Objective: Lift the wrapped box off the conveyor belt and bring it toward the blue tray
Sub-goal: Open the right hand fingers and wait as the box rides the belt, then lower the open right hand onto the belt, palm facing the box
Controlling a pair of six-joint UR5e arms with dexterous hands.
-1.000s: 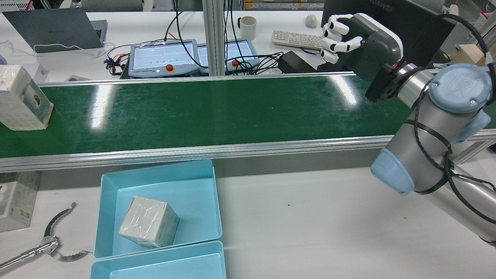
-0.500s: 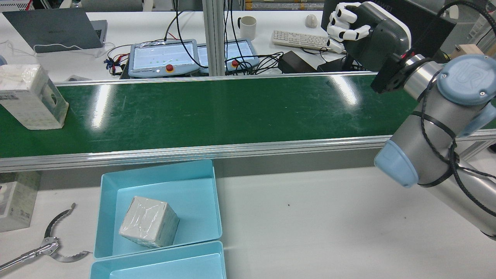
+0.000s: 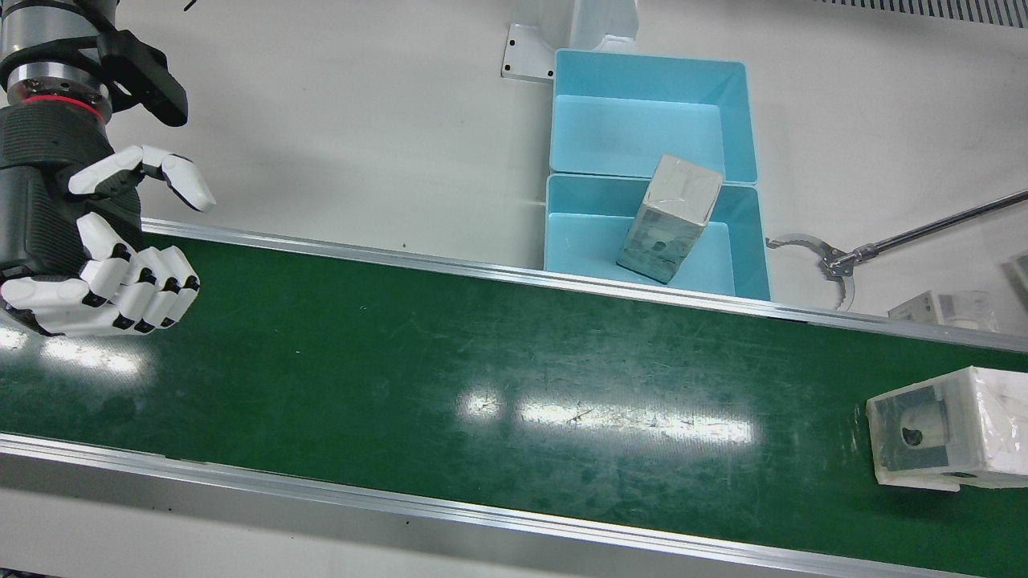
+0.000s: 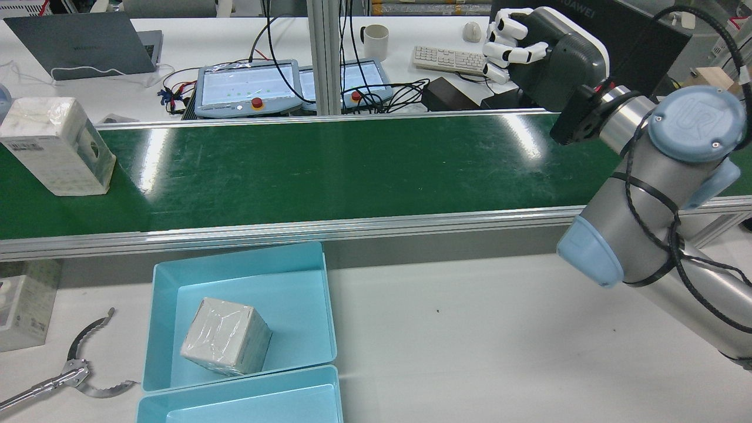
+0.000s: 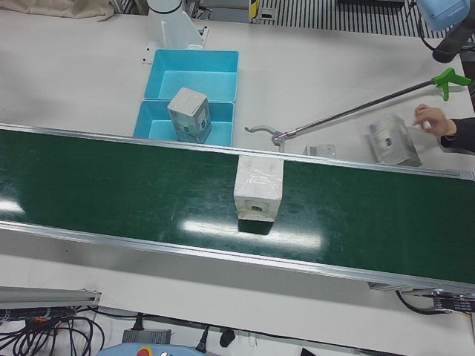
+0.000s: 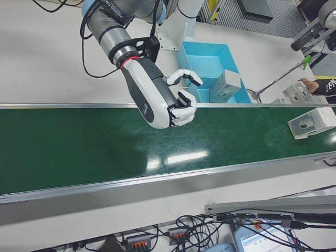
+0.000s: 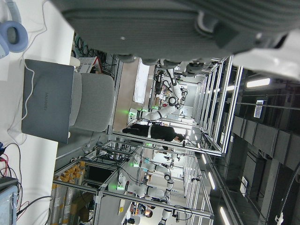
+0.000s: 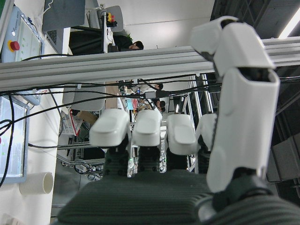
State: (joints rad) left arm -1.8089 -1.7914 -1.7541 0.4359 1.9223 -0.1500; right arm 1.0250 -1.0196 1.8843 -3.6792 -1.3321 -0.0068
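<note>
Plastic-wrapped and pale, the wrapped box [image 4: 57, 147] is lying on its side on the green conveyor belt [image 4: 329, 170], its printed face pointing along the belt toward our right hand. We are seeing it cut off at the frame edge in the front view. Our right hand [image 6: 176, 102] is hovering over the belt well apart from it, fingers curled inward, gripping nothing. Our left hand is hard to make out; we cannot tell its state. Another wrapped carton [image 4: 226, 336] is sitting tilted in the blue tray [image 4: 167, 282].
</note>
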